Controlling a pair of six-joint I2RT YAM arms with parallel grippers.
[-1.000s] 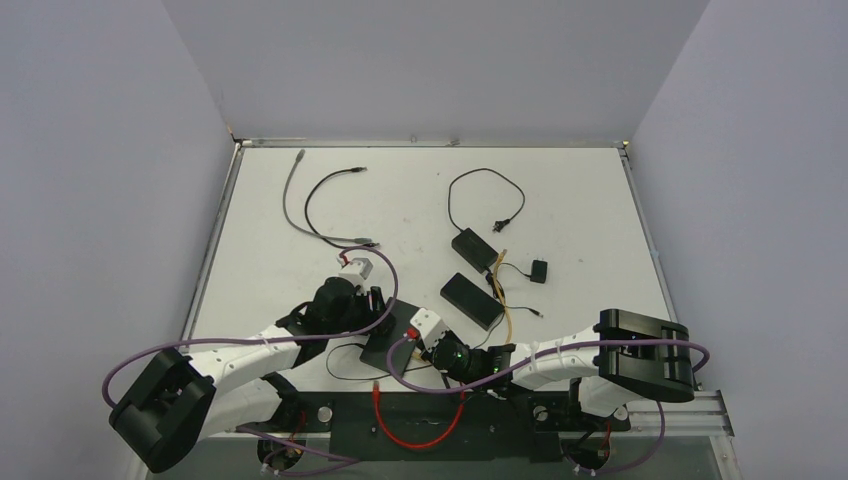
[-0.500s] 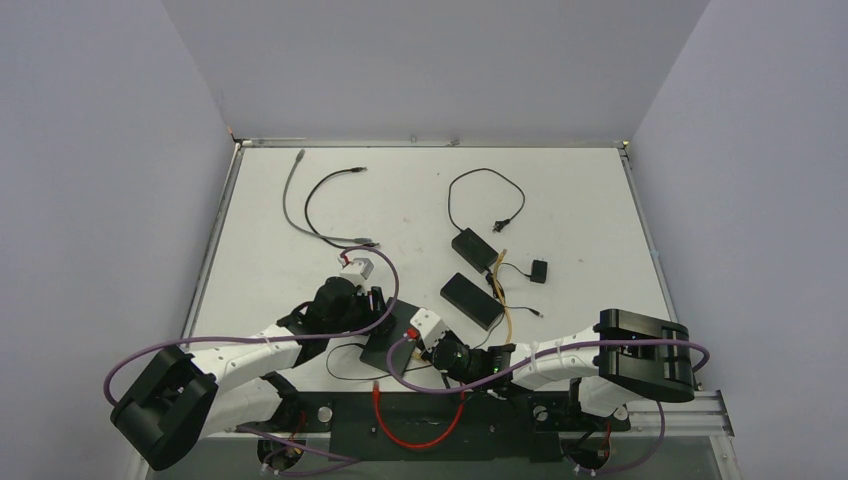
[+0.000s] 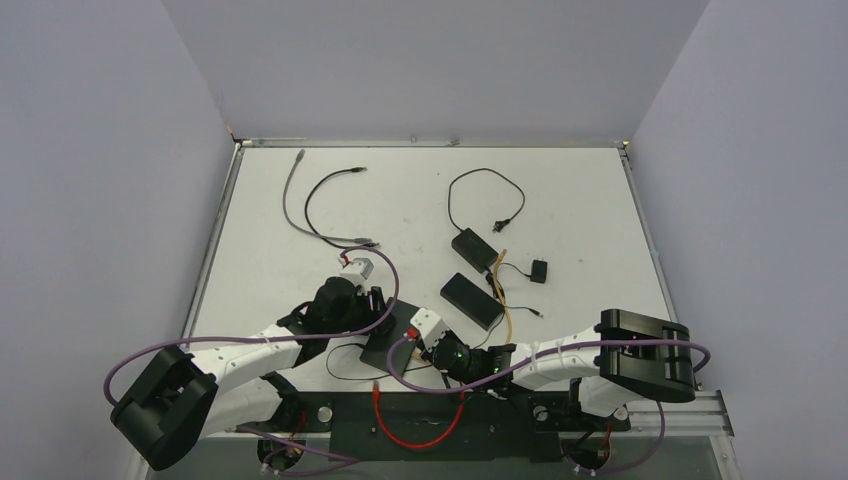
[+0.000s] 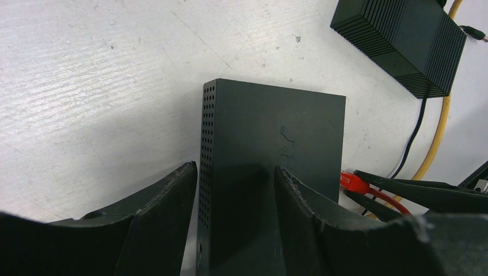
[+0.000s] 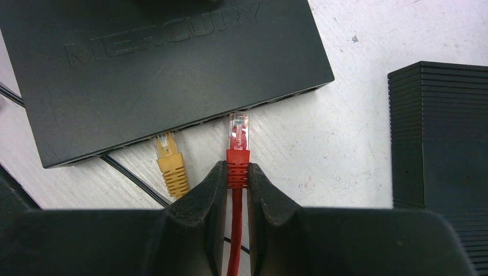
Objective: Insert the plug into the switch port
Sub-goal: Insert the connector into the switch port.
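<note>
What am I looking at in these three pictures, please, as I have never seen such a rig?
Two robot arms are bolted at the near edge of a table. The overhead picture shows both from above and behind; the other two come from cameras on each wrist. On it lie a black network switch, power bricks and loose cables. The right fingers pinch a red plug just short of the switch's ports, beside a yellow plug. The left fingers sit at the switch, seemingly steadying it; a firm clamp cannot be confirmed.
</note>
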